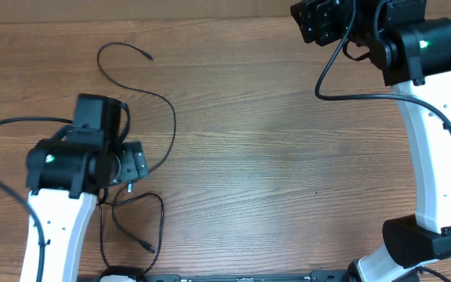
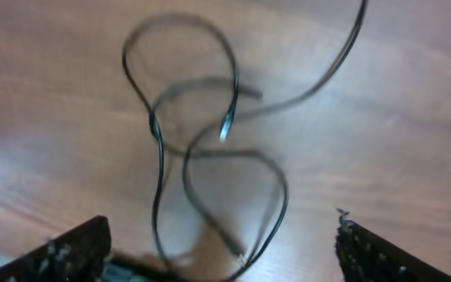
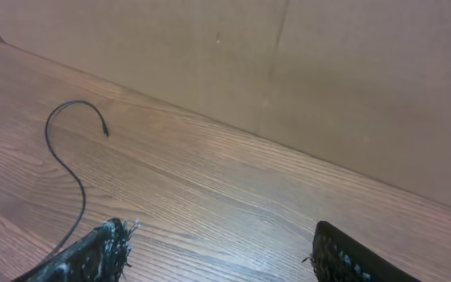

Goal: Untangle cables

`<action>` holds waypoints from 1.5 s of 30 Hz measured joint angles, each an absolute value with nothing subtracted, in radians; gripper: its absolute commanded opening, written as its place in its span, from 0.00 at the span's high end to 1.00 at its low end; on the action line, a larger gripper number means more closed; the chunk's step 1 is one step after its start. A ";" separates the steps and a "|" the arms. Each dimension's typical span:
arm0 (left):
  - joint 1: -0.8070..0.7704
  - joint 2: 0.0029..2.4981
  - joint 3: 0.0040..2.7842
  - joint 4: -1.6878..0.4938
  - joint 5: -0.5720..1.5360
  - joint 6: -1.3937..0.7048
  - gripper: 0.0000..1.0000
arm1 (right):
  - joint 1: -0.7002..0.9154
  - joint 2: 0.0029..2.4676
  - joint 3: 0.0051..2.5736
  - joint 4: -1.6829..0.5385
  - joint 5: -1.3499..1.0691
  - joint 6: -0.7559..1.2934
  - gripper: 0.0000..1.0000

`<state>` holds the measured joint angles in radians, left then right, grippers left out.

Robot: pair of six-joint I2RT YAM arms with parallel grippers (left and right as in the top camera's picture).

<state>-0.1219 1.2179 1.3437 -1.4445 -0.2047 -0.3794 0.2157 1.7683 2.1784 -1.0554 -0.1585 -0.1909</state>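
The cables (image 1: 172, 125) lie loose on the wooden bench (image 1: 272, 157), all of them around the left claw (image 1: 131, 166). One thin black strand starts just beside the left claw, sweeps away from it toward the far side of the bench in a wide curve, hooks back and ends in a small plug (image 1: 149, 56) well beyond the left claw. A second loop lies on the near side of the left claw, close under it, and ends in another plug (image 1: 149, 247).

In the left wrist view the strands directly ahead of the left claw cross over one another in several overlapping loops (blurred, so I cannot tell which strand lies on top). The left claw's fingers (image 2: 77, 251) stand wide apart and hold nothing; the strands lie on the wood between and ahead of them.

The right claw (image 1: 319, 19) is well apart from the left claw, at the far edge of the bench beside a cardboard wall (image 3: 327, 78). It gapes wide too, with only bare wood between its fingers (image 3: 100, 251).
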 measured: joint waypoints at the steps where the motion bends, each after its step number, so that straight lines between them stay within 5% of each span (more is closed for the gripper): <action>1: -0.122 1.227 1.340 -1.451 -0.205 -0.373 0.03 | 0.216 1.768 2.178 -1.059 -0.160 -0.190 0.26; 10: -0.122 1.250 1.318 -1.468 -0.205 -0.360 0.00 | 0.216 1.768 2.178 -1.064 -0.166 -0.188 0.26; 21: -0.121 1.299 1.036 -0.990 -0.206 -0.451 0.00 | 0.216 1.768 2.178 -1.088 -0.168 -0.187 0.26; 28: 0.001 1.495 1.012 -1.007 -0.231 -0.547 0.00 | 0.216 1.768 2.178 -1.102 -0.169 -0.188 0.27; 32: 0.103 1.581 1.003 -1.035 -0.242 -0.769 0.18 | 0.216 1.768 2.178 -1.110 -0.169 -0.187 0.27; 45: 0.132 1.613 1.000 -0.874 -0.157 -1.073 0.21 | 0.216 1.768 2.178 -1.137 -0.173 -0.188 0.27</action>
